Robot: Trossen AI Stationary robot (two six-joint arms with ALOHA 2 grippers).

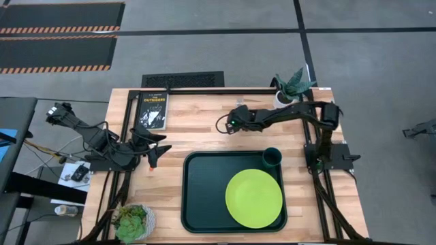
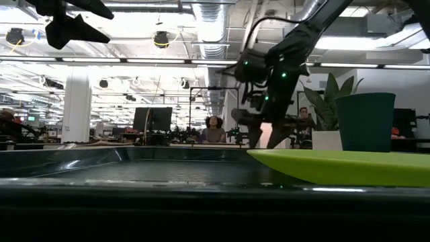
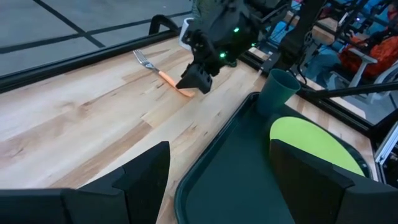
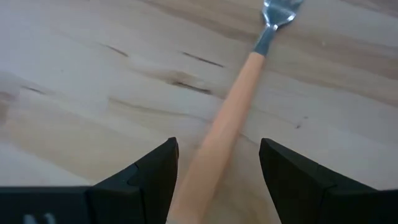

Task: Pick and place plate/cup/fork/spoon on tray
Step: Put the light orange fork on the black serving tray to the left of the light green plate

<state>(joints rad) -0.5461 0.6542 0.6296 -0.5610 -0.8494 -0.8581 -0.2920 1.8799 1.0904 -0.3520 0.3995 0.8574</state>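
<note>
Right hand [image 4: 214, 165]: open, nothing held, fingers set either side of the fork [image 4: 230, 118] handle, apparently lined up for a grasp. Fork: flat on the tabletop [image 1: 197, 129] toward the rear edge, behind the tray [image 1: 197, 197], tines pointing away from the hand.

Tray: at the front edge, right of centre. Plate [image 1: 253, 198] laid in its front right part; cup [image 1: 272, 157] stood upright in its rear right corner, both judged already placed. Spoon: left of the tray, mostly hidden under the left hand.

Left hand [image 1: 155, 154]: open, empty, parked beyond the tray's left rim.
</note>
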